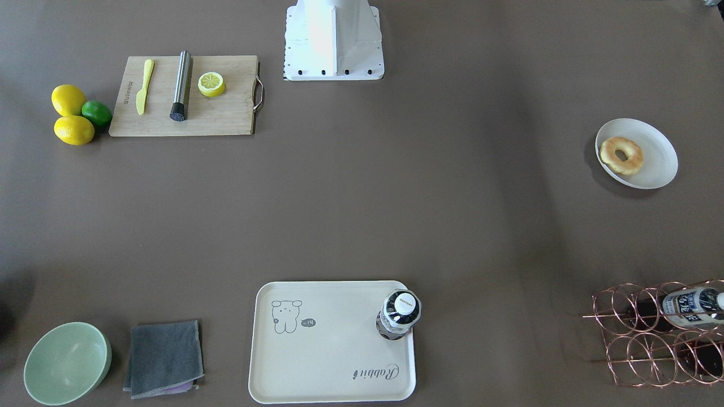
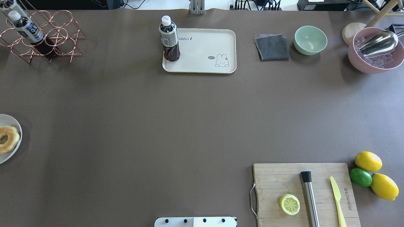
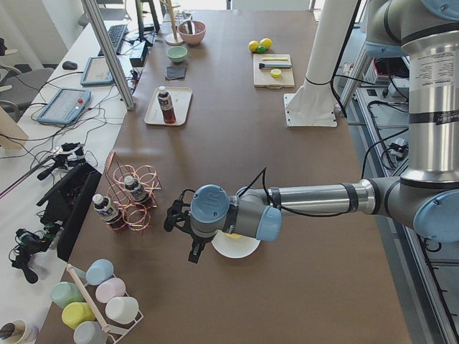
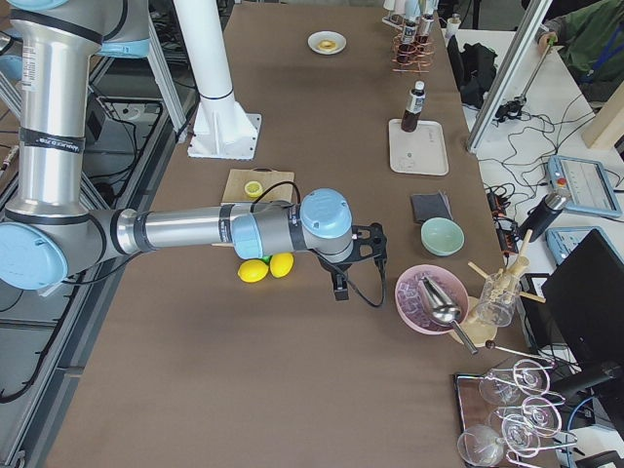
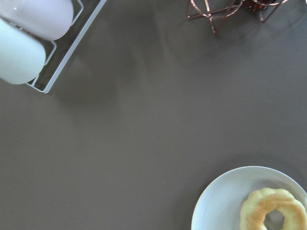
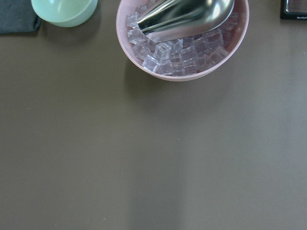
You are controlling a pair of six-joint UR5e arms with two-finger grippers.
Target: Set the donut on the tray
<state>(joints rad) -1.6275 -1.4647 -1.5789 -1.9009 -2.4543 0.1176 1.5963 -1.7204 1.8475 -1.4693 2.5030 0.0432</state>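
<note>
**Approaching the donut**

My left gripper (image 3: pixel 176 217) hovers near the white plate (image 1: pixel 656 169) holding the donut (image 1: pixel 621 155). It is open. Next I should descend, grasp the donut, and carry it to the tray (image 1: pixel 334 356), avoiding the bottle (image 1: pixel 399 314).

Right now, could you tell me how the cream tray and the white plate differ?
The tray is rectangular with a printed cartoon and script; the plate is round and plain. The tray carries an upright bottle at one corner; the plate carries the donut. Both lie flat on the brown table.
</note>
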